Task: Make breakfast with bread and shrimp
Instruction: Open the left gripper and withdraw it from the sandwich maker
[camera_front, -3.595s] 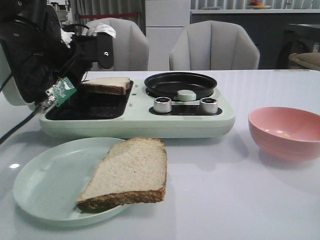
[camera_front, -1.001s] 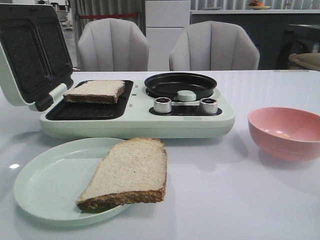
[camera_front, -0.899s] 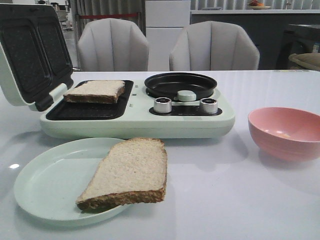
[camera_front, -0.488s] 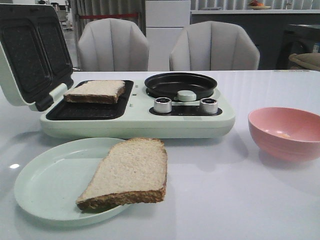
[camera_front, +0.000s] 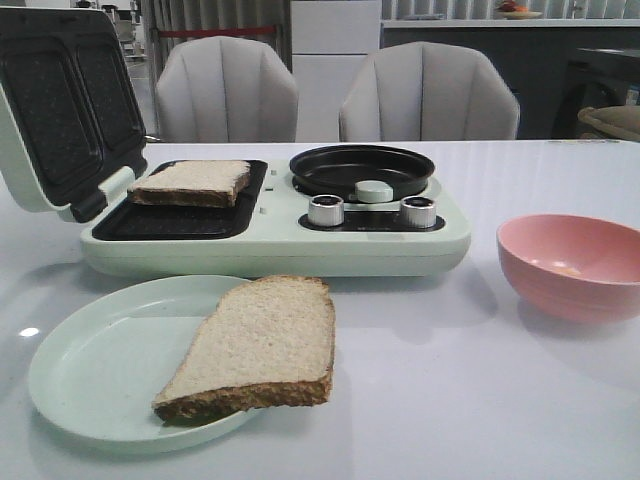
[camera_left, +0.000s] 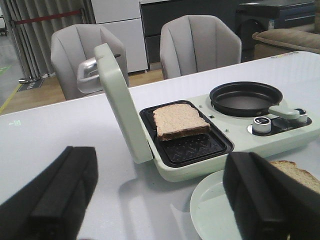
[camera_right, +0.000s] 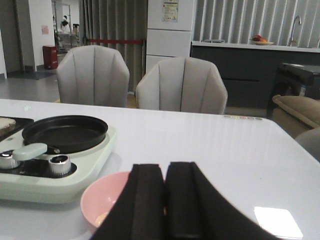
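A glossy white table (camera_front: 480, 400) fills the foreground, with two grey upholstered chairs (camera_front: 228, 90) behind it and a dark counter along the rear wall.

At the left stands a pale green sandwich maker (camera_front: 270, 235) with its lid (camera_front: 60, 110) raised and tilted back. One slice of bread (camera_front: 192, 182) lies on the rear portion of the dark grill plate (camera_front: 165, 220). To the right, on the same appliance, sits a round black pan (camera_front: 362, 168) above two metal knobs (camera_front: 325, 210).

In front of the appliance, a pale green plate (camera_front: 90, 370) holds the second slice (camera_front: 258, 345), which overhangs the plate's right rim.

Further right, a pink bowl (camera_front: 572, 265) stands apart from the appliance. A small pale item lies inside it; too indistinct to confirm as the shrimp.

Left gripper (camera_left: 165, 200): jaws spread wide, nothing between them, positioned left of the sandwich maker. Right gripper (camera_right: 164, 205): fingers slightly apart, most likely holding something small, directly above the pink bowl.
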